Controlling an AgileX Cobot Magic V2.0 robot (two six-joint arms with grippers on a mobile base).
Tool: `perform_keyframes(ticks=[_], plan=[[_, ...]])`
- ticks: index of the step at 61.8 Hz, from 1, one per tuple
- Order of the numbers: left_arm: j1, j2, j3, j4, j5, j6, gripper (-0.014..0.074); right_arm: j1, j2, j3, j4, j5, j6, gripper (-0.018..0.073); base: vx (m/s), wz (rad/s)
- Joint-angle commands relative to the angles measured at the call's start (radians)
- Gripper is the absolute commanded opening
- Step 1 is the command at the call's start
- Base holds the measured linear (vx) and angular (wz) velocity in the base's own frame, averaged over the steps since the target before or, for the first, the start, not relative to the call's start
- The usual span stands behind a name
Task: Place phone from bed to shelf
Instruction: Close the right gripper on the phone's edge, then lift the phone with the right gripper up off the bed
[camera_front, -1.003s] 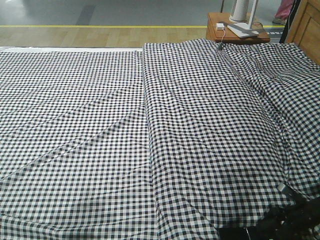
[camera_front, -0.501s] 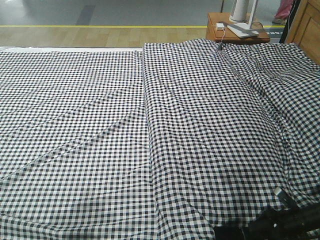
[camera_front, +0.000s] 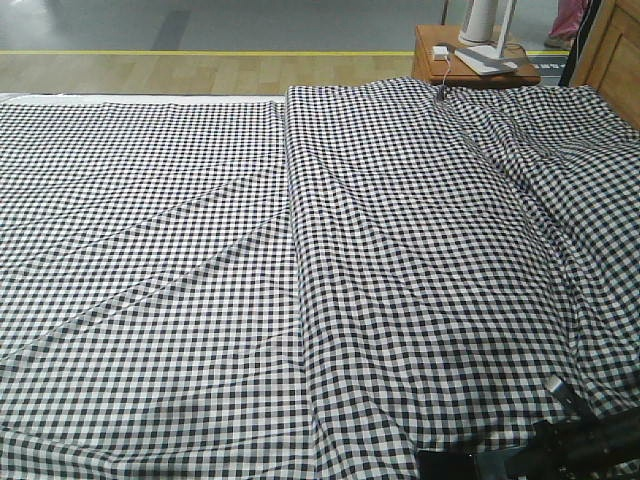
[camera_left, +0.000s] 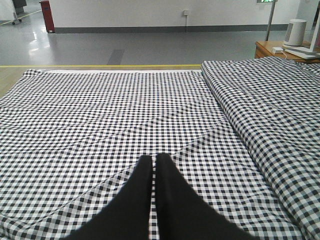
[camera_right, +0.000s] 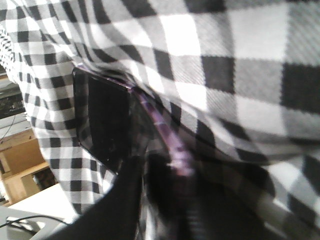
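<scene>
Two grippers are working at the bed, which is filling nearly the whole front view with black-and-white check cloth. A long fold is running from the upper middle of that frame down to the lower middle. The cloth is bunching into deeper creases toward the right edge.

Left gripper: in the left wrist view its two black fingers are pressing together at the lower centre of the frame. Only a hairline slit is showing between them, and nothing is clamped there. The gripper is hovering over a flat stretch of cloth, to the left of the raised fold.

Right arm: it is showing as a dark shape in the lower right corner of the front view, low against the cloth.

Right gripper: the right wrist view is sitting very close to the cloth and is blurring heavily. Dark fingers are rising from the lower middle of the frame. Whether they are clenching anything cannot be told.

The phone is appearing at left centre of the right wrist view as a glossy black slab with rounded corners, lying against the check cloth. A pinkish-purple edge is running diagonally from it toward the fingers.

An orange-brown side table is standing beyond the bed at the upper right of the front view, carrying a white appliance base.
</scene>
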Motion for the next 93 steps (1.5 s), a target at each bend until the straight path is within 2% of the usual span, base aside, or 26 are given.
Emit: perform_keyframes(ticks=[1, 22, 42, 51, 59, 70, 93], plan=[[-0.004, -0.005, 0.003, -0.009, -0.069, -0.004, 0.0001, 0.001, -0.044, 0.002, 0.004, 0.092, -0.014, -0.0015, 0.0, 0.0], [-0.004, -0.005, 0.003, -0.009, -0.069, -0.004, 0.0001, 0.001, -0.049, 0.002, 0.003, 0.139, -0.017, -0.0008, 0.0, 0.0], [-0.004, -0.005, 0.003, -0.009, -0.069, -0.004, 0.0001, 0.001, -0.165, 0.002, 0.004, 0.22, -0.017, -0.0006, 0.0, 0.0], [-0.004, -0.005, 0.003, -0.009, -0.069, -0.004, 0.0001, 0.001, -0.25, 0.002, 0.018, 0.27, -0.013, -0.0006, 0.0, 0.0], [-0.004, -0.005, 0.003, -0.009, -0.069, -0.004, 0.0001, 0.001, -0.349, 0.005, 0.057, 0.27, 0.058, -0.0004, 0.0, 0.0], [-0.004, -0.005, 0.003, -0.009, -0.069, -0.004, 0.0001, 0.003, -0.509, 0.005, 0.119, 0.27, 0.089, -0.0004, 0.0, 0.0], [-0.004, -0.005, 0.003, -0.009, -0.069, -0.004, 0.0001, 0.008, -0.798, 0.005, 0.14, 0.269, 0.149, -0.0004, 0.0, 0.0]])
